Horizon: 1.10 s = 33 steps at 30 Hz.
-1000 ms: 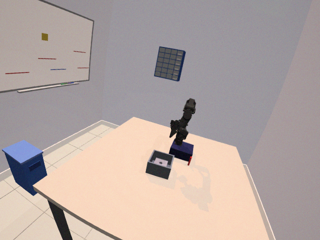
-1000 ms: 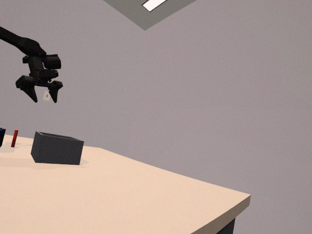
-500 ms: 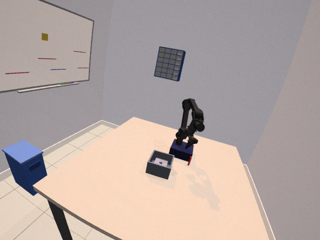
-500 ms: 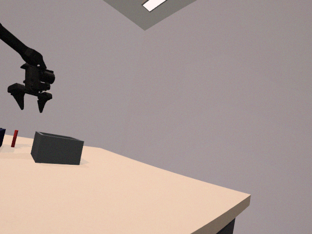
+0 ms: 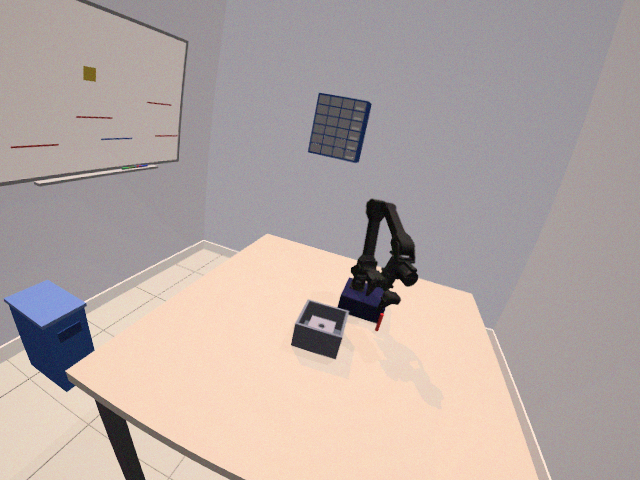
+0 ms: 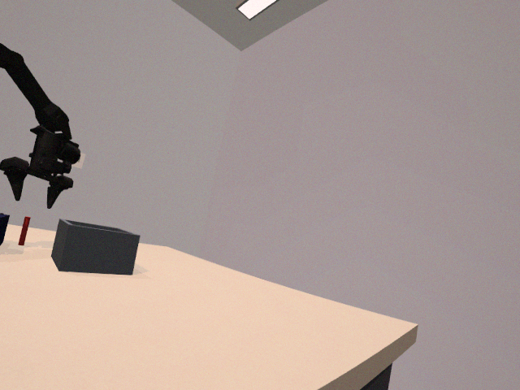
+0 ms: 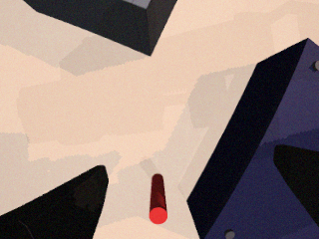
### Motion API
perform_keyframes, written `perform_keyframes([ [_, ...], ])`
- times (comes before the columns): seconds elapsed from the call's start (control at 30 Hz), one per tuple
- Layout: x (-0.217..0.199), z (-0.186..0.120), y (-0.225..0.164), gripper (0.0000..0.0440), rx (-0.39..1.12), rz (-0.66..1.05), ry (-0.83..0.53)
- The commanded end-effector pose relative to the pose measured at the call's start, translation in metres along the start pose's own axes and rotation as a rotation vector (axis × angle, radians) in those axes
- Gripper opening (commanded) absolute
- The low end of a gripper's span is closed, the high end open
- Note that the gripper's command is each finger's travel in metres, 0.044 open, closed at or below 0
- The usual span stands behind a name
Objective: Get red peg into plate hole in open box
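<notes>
We have the gripper spread almost as wide as it goes, with nothing between its fingers. It hangs above the peg, which stands upright on the bench, just beside the base. From the top view, the box stands nearer the bench's left edge than the peg does; the plate inside shows its hole.

The step in hand, as we judge it, is lining up for the grasp, with the whole insertion to come. In the wrist view the peg lies closer to the left-hand finger, while the other finger overlaps the base. We should centre on the peg and check that finger's room before going down; turning the wrist may help if the base would block it. Then we want a straight descent, fingers astride the peg, and a gentle, even close. A one-sided touch could tip so slim a thing. We would grip near its top, leaving length below for the hole, and keep it plumb on the lift.

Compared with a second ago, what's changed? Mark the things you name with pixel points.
The gripper (image 5: 379, 297) (image 6: 33, 204) came down toward the red peg (image 5: 379, 321) (image 6: 23, 231) (image 7: 158, 199), now hanging open above it. Nothing was grasped or released. The peg, still upright, the open box (image 5: 316, 342) (image 6: 96, 249) (image 7: 107, 22) and the navy block (image 5: 359, 304) (image 6: 3, 228) (image 7: 239, 124) stayed put.
</notes>
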<state>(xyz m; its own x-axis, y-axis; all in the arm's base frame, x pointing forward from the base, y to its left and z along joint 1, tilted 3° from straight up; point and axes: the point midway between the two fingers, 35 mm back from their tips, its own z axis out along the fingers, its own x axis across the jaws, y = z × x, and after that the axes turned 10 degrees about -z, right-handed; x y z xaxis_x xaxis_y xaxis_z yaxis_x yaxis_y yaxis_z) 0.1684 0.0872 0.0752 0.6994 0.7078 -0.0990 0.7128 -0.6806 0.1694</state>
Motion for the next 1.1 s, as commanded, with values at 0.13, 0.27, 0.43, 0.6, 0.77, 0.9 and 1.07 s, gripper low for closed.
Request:
perform_keyframes([
  [0.13, 0.011, 0.037, -0.017, 0.044, 0.025, 0.007, -0.003],
  [0.27, 0.018, 0.055, -0.023, 0.044, 0.027, 0.008, 0.029],
  [0.43, 0.026, 0.076, -0.031, 0.044, 0.029, 0.01, 0.075],
  [0.6, 0.025, 0.088, -0.039, 0.0389, 0.042, 0.0, 0.079],
  [0.77, 0.02, 0.093, -0.046, 0.0275, 0.073, -0.003, 0.055],
  [0.9, 0.019, 0.092, -0.049, 0.0172, 0.104, -0.01, 0.044],
  [1.07, 0.022, 0.09, -0.048, 0.0041, 0.139, -0.013, 0.043],
])
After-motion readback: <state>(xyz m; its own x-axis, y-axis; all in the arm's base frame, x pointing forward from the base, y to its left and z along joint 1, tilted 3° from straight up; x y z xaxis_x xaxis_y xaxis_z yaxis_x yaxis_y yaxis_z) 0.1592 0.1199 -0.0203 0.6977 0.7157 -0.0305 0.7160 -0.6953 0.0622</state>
